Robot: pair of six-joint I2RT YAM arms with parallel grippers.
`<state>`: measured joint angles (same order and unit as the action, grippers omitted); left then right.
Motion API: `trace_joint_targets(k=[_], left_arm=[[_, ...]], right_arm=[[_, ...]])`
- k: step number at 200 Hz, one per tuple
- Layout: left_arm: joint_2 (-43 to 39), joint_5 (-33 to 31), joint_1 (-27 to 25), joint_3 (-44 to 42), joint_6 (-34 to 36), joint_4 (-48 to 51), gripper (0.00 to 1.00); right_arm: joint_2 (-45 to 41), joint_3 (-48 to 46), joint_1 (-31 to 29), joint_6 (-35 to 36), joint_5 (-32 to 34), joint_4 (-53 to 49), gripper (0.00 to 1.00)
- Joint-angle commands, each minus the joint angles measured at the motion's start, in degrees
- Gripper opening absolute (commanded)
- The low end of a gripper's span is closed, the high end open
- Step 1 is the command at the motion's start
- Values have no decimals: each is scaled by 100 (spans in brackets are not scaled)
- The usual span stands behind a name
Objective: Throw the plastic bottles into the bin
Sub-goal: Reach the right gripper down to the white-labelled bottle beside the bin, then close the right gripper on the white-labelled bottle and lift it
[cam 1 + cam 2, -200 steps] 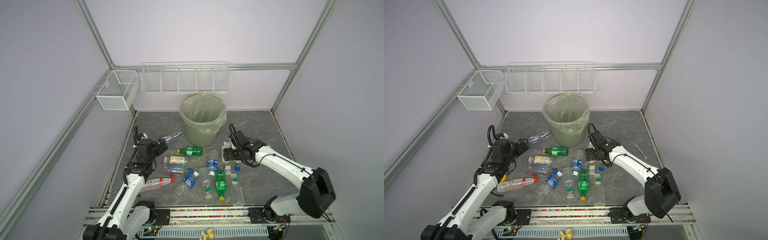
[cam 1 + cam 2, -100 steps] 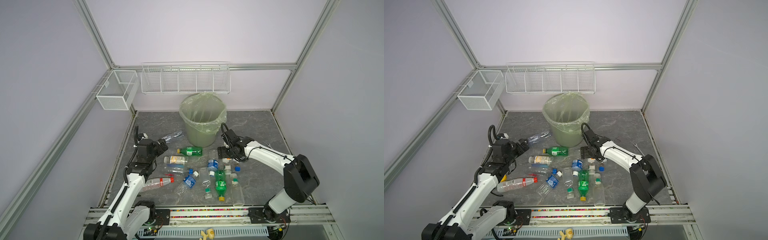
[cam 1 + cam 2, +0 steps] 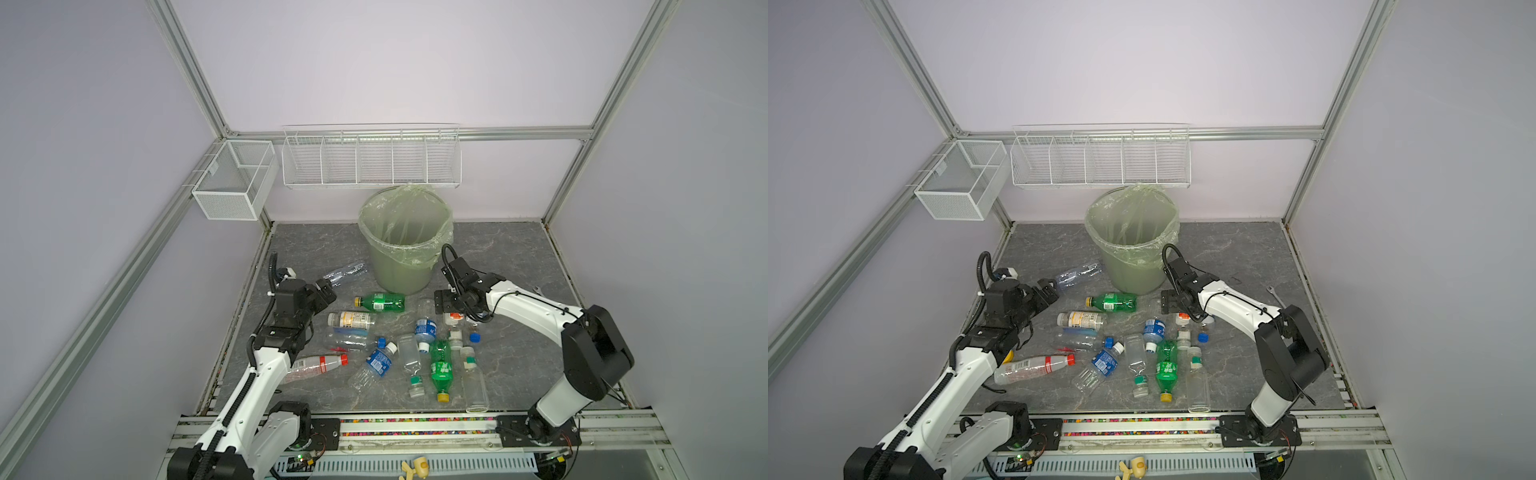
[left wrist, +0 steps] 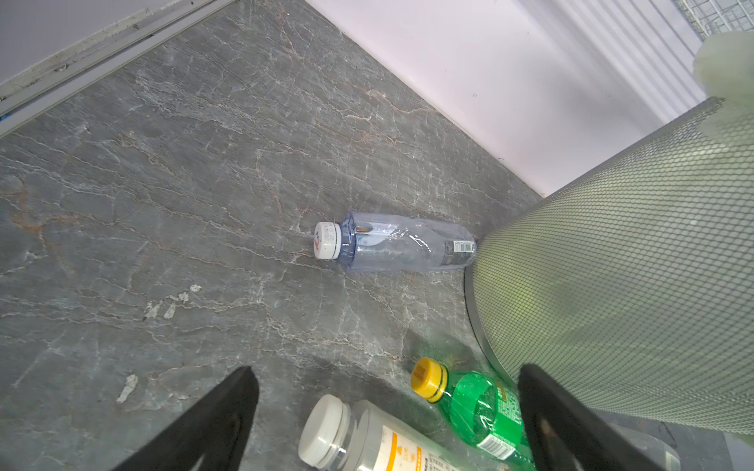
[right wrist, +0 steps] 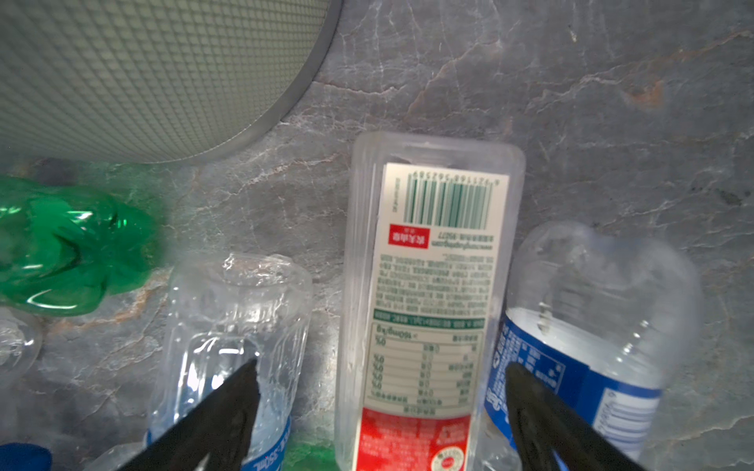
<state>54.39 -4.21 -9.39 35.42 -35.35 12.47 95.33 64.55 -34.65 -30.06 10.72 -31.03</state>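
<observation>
Twelve or so plastic bottles (image 3: 376,365) are lying scattered on the grey floor (image 3: 507,257) in front of the bin (image 3: 399,270), and in both top views I am seeing none inside it. The right gripper (image 5: 379,375) is standing wide open and holding nothing, hanging low over a flat clear bottle (image 5: 432,265) with a white and red label. Its jaws are straddling this bottle, but each fingertip is sitting over a neighbour: a crumpled clear bottle (image 5: 236,310) on one side and a blue-labelled bottle (image 5: 591,346) on the other, both just beside the flat one. The left gripper (image 4: 387,371) is also open and empty, hovering near a white-capped bottle (image 4: 359,440) and a green bottle (image 4: 473,412). A bluish bottle (image 4: 400,244) is resting against the foot of the bin.

I am judging that the main danger is on the right side. If the fingers are coming down on the neighbours and not into the narrow gaps, they may be pushing those away — or closing on two bottles together. The plastic is looking thin and smooth, so a hard squeeze may be buckling it and letting the bottle slip out. The tall bin is also asking for a high lift — a low carry may be knocking its wall or catching the loose bag (image 3: 415,208).
</observation>
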Motion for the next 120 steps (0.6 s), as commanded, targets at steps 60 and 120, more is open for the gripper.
trace_joint_targets(k=[60, 120], left_arm=[[-4, -46, 25, -74, -93, -119, 99], [50, -18, 25, -17, -114, -121, 99]], right_arm=[[111, -227, 184, 44, -205, 440, 79], [309, -345, 268, 104, -459, 726, 74]])
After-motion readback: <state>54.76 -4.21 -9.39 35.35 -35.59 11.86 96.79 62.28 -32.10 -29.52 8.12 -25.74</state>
